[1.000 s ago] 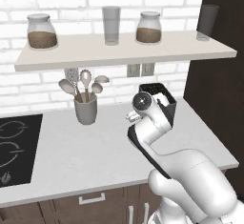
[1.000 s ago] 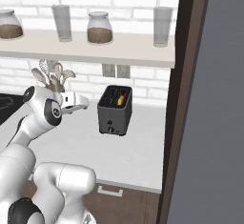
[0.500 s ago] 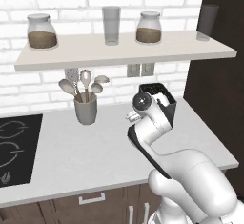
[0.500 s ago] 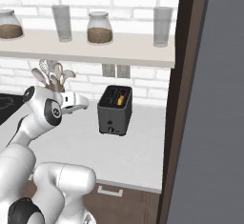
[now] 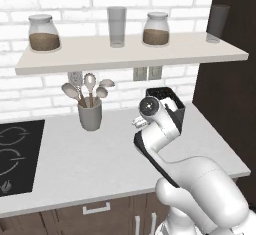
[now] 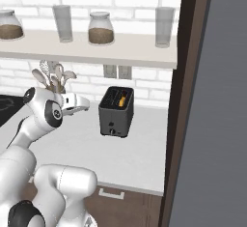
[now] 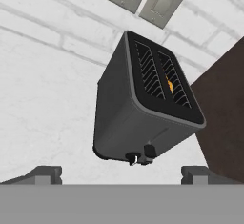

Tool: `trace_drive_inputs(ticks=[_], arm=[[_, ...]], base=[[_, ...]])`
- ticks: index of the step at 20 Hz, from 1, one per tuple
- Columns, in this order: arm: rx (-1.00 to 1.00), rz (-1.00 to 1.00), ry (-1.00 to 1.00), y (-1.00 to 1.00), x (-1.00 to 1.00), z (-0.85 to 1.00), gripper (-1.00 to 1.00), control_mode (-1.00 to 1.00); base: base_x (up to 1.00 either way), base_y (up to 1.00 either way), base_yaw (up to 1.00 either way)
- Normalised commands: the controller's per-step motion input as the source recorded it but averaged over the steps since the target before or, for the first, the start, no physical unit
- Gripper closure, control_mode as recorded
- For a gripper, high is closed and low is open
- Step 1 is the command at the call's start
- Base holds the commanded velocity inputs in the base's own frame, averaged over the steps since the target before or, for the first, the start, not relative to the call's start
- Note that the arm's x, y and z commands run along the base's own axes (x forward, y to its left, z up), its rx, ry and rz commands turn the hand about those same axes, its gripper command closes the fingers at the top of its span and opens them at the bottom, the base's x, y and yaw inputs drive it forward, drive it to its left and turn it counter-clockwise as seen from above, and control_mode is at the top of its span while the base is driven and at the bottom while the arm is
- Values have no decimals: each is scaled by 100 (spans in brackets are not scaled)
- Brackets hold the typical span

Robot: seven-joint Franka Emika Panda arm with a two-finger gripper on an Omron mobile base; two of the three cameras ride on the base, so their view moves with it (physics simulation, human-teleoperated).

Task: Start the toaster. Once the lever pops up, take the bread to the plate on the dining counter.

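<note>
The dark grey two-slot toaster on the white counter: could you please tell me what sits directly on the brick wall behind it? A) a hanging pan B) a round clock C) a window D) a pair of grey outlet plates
D: in the right base view a pair of grey outlet plates sits on the white brick wall just above the dark grey two-slot toaster, under the shelf; the hand view shows them too.

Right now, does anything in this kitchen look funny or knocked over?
Nothing stands out. The toaster stands upright on the counter, with something orange low in one slot. The cup of utensils is upright, and the jars and glasses stand tidy on the shelf. No spills show.
</note>
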Motion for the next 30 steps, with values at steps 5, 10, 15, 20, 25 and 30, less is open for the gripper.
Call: trace_drive_inputs(ticks=[5,10,15,20,25,30], arm=[[0,0,0,0,0,0,-100,-100],[0,0,0,0,0,0,-100,-100],[0,0,0,0,0,0,-100,-100],[0,0,0,0,0,0,-100,-100],[0,0,0,0,0,0,-100,-100],[0,0,0,0,0,0,-100,-100]], base=[[0,0,0],[0,0,0],[0,0,0],[0,0,0],[0,0,0],[0,0,0]])
